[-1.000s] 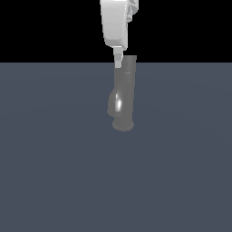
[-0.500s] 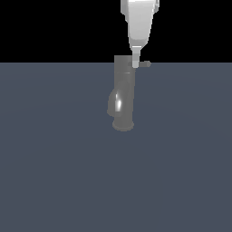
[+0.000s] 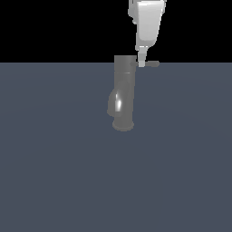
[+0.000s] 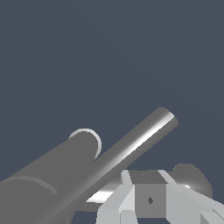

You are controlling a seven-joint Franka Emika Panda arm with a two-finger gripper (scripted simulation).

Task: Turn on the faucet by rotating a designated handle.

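The faucet is a grey glossy upright cylinder on a flared base, with its spout bulging toward the exterior view's left. The handle sticks out level from its top toward the exterior view's right. My gripper hangs straight down from above. Its fingers show as one narrow tip, set against the handle close to the faucet's top. In the wrist view the fingertips sit pressed together, with grey faucet cylinders beside them. The thinner of these is the handle.
The faucet stands on a flat dark blue-grey floor that stretches to a black backdrop. Nothing else shows in either view.
My gripper has moved from the left of the faucet's top to its right in the exterior view. The handle has swung out and now points right.
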